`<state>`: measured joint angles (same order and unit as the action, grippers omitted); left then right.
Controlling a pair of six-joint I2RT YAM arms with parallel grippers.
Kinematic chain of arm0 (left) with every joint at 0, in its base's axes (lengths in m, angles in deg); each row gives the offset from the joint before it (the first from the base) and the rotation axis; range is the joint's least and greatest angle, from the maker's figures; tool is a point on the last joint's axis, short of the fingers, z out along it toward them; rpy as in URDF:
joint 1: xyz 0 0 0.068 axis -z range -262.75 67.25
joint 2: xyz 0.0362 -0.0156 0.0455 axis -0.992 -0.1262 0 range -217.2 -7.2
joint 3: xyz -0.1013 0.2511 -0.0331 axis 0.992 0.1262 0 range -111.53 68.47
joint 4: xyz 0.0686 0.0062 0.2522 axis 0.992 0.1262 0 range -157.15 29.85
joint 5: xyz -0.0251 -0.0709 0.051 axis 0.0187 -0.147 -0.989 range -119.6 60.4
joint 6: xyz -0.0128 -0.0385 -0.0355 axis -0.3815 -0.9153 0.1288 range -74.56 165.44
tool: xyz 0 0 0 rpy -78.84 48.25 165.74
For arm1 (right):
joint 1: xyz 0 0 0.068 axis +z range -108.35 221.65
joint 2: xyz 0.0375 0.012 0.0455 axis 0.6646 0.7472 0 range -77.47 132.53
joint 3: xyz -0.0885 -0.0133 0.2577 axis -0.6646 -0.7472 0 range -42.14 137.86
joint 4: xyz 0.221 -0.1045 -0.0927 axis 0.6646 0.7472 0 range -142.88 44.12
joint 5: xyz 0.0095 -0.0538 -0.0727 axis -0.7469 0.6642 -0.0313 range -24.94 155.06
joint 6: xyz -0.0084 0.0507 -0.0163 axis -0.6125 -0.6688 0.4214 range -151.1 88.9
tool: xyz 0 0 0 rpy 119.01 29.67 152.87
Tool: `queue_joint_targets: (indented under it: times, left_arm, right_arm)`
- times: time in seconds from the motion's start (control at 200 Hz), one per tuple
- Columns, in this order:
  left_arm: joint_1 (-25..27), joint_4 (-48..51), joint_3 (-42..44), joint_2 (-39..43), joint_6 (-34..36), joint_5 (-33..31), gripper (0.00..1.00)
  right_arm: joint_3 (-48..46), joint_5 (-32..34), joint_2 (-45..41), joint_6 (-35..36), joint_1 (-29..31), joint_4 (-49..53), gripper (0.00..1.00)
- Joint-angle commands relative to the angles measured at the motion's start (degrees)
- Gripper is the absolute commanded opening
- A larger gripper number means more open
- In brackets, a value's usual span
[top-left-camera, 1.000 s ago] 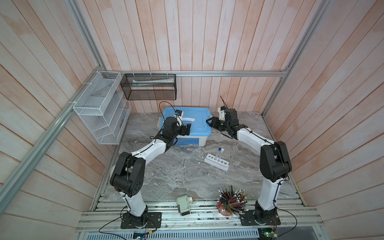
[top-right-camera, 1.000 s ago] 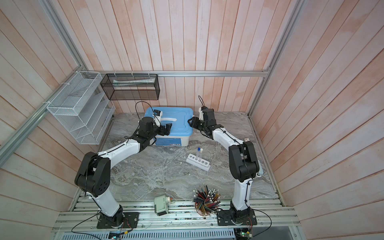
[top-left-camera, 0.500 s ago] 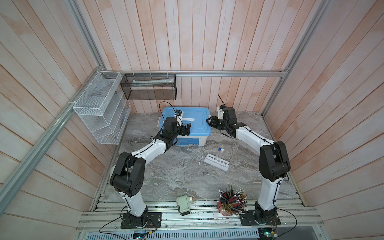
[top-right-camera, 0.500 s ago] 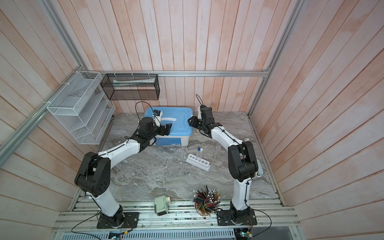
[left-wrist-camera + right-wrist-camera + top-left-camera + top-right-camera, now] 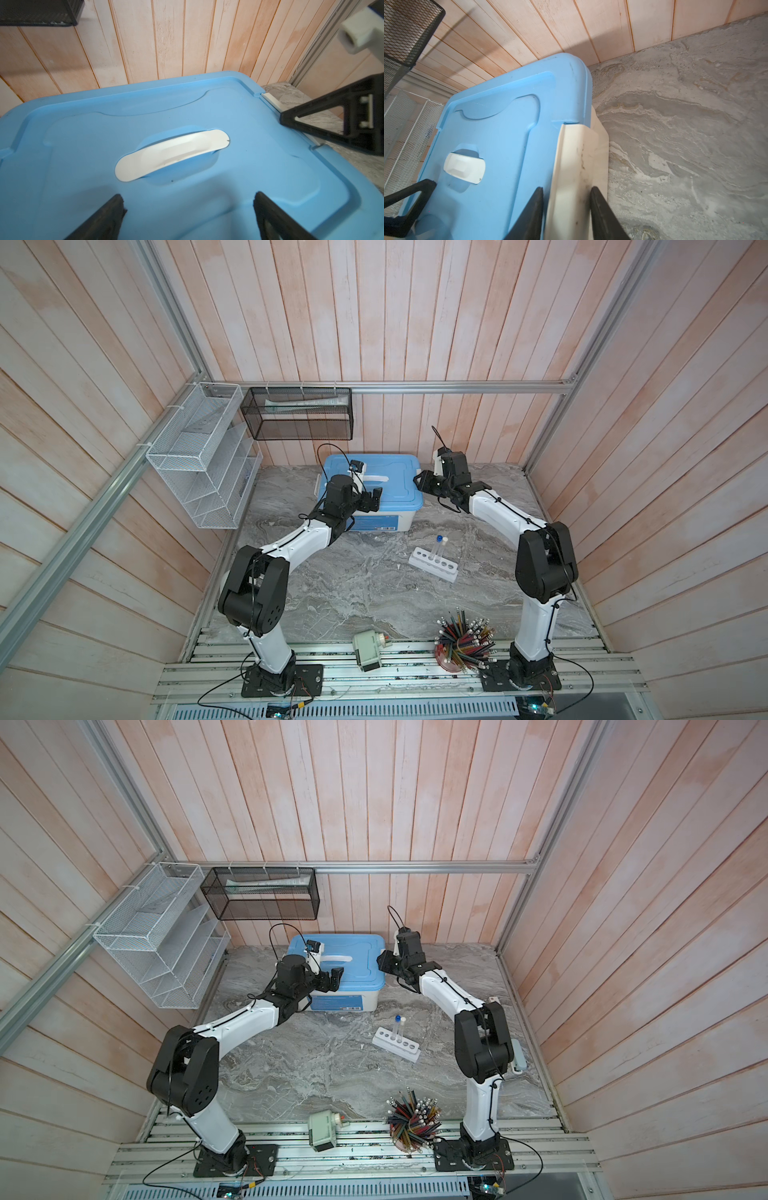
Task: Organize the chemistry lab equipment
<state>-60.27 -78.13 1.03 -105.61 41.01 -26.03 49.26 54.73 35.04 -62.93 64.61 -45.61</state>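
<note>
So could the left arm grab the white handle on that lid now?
Probably yes: the left gripper is open, facing the white handle, only bare blue lid between; the right gripper is off at the side latch.

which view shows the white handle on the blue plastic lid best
The left wrist view: the white oval handle lies whole and close, recessed in the blue plastic lid. The right wrist view shows it foreshortened, near the picture's edge. In both top views it is only a small pale strip on the lid.
</note>
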Motion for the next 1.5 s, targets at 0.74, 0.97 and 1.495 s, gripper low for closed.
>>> queue_joint_targets:
  times: [0.74,0.97,1.495]
  left_arm:
    - [-17.6,1.7,8.9,16.2,-11.5,4.9,0.99]
    - [-18.0,2.2,8.9,15.8,-11.7,4.9,0.99]
    - [-19.3,2.5,10.5,16.3,-12.0,5.0,0.99]
  right_arm:
    - [6.1,5.0,2.3,10.9,-1.5,12.9,0.39]
    - [8.1,4.8,3.4,12.1,-2.1,14.0,0.39]
    - [12.9,0.3,3.3,11.7,-2.1,14.7,0.43]
